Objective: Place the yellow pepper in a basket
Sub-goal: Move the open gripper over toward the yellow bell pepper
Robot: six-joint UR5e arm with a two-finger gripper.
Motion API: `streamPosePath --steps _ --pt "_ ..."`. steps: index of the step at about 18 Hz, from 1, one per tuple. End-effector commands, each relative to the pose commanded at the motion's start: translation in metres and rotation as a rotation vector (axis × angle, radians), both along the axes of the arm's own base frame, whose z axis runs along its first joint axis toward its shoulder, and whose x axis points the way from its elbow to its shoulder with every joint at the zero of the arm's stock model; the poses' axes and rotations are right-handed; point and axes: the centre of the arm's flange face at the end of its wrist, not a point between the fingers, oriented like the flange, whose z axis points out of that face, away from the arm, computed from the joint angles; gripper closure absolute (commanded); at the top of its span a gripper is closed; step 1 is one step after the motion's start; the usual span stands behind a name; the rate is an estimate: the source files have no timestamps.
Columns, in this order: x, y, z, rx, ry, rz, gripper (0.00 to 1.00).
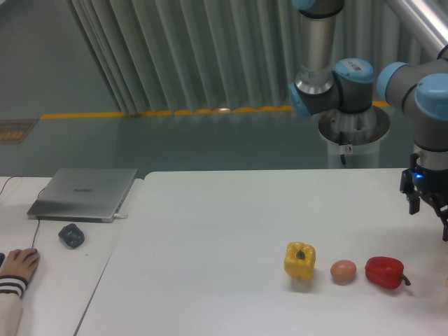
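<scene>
Gripper (428, 218) hangs empty, fingers apart, at the frame's right edge. Yellow pepper (299, 260) sits lower left, untouched, beside egg (343, 271). No basket visible.

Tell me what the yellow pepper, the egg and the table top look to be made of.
The yellow pepper: probably moulded plastic, smooth and evenly bright yellow with a small green stem, though real produce can't be ruled out. The egg: matte tan-orange, uniform colour; plastic or wood, unclear. The table: a flat white, slightly matte surface, likely laminate.
</scene>
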Motion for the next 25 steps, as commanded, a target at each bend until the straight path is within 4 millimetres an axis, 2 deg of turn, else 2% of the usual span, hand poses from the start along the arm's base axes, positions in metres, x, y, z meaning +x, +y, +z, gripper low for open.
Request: streamPosePath --steps 4,6,8,11,13,15,22,25 --pt "0.005 0.001 -0.01 0.024 -0.033 0.012 0.0" --pt "0.003 0.002 -0.009 0.082 -0.073 0.074 0.0" --pt "0.002 0.009 0.002 0.167 -0.088 0.164 0.0" --pt "0.013 0.021 0.002 0.197 -0.117 0.294 0.0" --pt "0.035 0.04 0.0 0.193 -0.127 0.272 0.0" --pt "0.041 0.046 -0.001 0.2 -0.134 0.307 0.0" --pt "0.103 0.082 -0.001 0.188 -0.154 0.544 0.0" --pt "0.138 0.106 -0.018 0.141 -0.132 0.61 0.0"
